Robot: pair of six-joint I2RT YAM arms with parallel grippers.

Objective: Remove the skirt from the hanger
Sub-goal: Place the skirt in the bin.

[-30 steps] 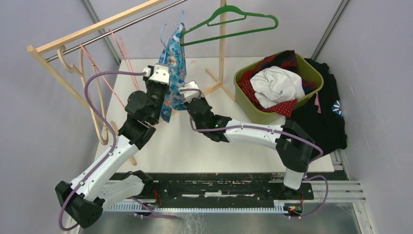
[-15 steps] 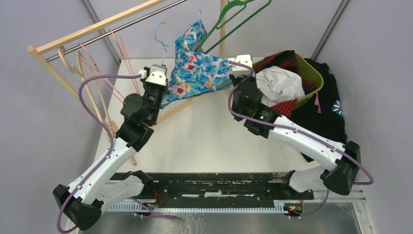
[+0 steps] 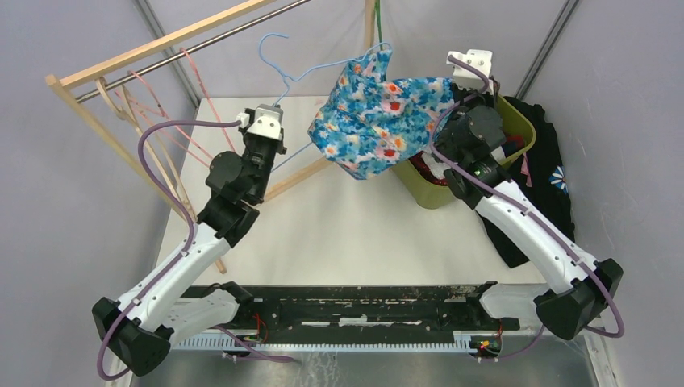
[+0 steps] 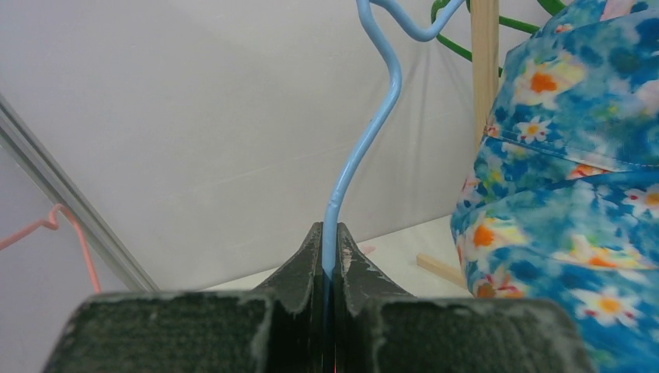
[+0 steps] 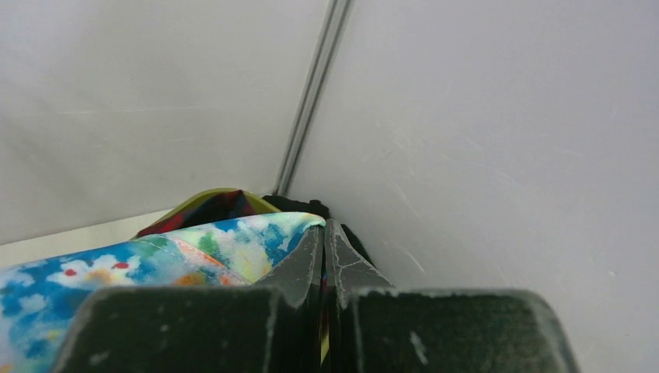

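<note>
Left jaws: clenched on the blue hanger wire.
Right jaws: clenched on the skirt's edge.
Skirt: held aloft over the worktop, stretched from the hanger's far end towards the green basket.

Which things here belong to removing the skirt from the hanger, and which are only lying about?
Job in hand: floral skirt; blue hanger; left gripper, shut on the hanger wire; right gripper, shut on the skirt's edge.

Lying about: green basket of clothes; black garment beside it; wooden rack; pink hanger.
</note>
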